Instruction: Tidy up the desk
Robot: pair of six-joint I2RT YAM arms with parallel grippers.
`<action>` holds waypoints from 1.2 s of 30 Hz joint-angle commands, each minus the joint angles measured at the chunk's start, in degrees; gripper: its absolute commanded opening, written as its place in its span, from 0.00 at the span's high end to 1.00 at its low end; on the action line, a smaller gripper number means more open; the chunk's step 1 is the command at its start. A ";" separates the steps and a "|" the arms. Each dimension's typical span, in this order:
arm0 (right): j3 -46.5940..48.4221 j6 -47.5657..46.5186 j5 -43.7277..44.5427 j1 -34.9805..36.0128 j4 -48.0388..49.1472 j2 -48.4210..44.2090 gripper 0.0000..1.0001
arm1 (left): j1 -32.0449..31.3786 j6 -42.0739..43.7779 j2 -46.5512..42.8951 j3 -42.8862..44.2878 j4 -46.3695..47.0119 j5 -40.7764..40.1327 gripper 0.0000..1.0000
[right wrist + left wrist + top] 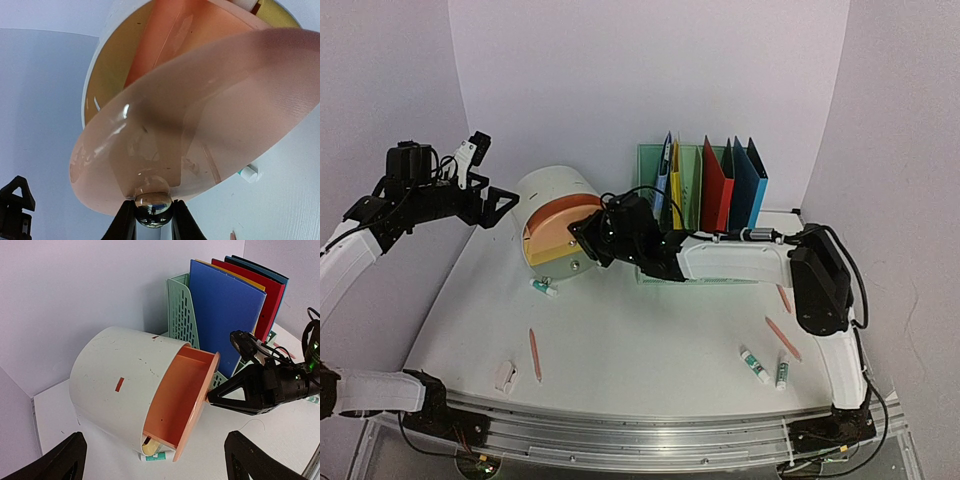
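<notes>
Left fingers wide and idle, right fingers pinching a drawer knob.

My left fingers hang spread wide, holding nothing, above the back left corner of the surface, which is white, runs under both my arms and has a silver rail along its near edge. At the back left a white round organizer lies on its side. My right fingers are clamped on the knob of its peach drawer, which stands partly out. A green file rack stands toward the back right.
</notes>
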 commanded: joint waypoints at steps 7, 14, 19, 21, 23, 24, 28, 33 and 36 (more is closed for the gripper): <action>-4.73 0.57 -0.46 1.15 -0.35 -6.50 0.88 | 0.24 0.72 -0.46 1.95 2.27 0.04 0.04; -6.23 0.71 0.09 1.18 -0.26 -6.63 0.67 | 0.16 0.74 -0.43 2.02 2.22 0.36 0.04; -7.86 0.09 0.31 1.20 -0.28 -8.25 0.54 | 0.23 1.33 -0.81 1.82 0.86 1.77 0.03; -8.69 -0.27 -0.11 1.19 -0.33 -9.10 0.52 | 0.22 1.67 -0.95 1.70 -0.11 2.57 0.03; -9.09 -1.40 -0.92 1.15 -0.37 -9.95 0.49 | 0.21 2.36 -0.89 2.24 -2.21 3.50 0.04; -9.26 -2.12 -1.39 1.17 -0.52 -10.45 0.47 | 0.21 2.96 -0.89 2.83 -4.30 4.21 0.06; -10.13 -6.21 -0.43 1.81 -4.22 -13.36 0.42 | 0.12 10.54 -2.35 3.66 -17.43 10.76 0.13; -11.11 -10.11 1.39 2.18 -7.80 -15.95 0.39 | -0.30 34.36 -4.16 -1.02 -34.34 13.06 0.14; -10.58 -11.66 1.74 2.17 -9.76 -16.57 0.38 | -1.19 42.21 0.04 -3.26 -44.93 11.09 0.15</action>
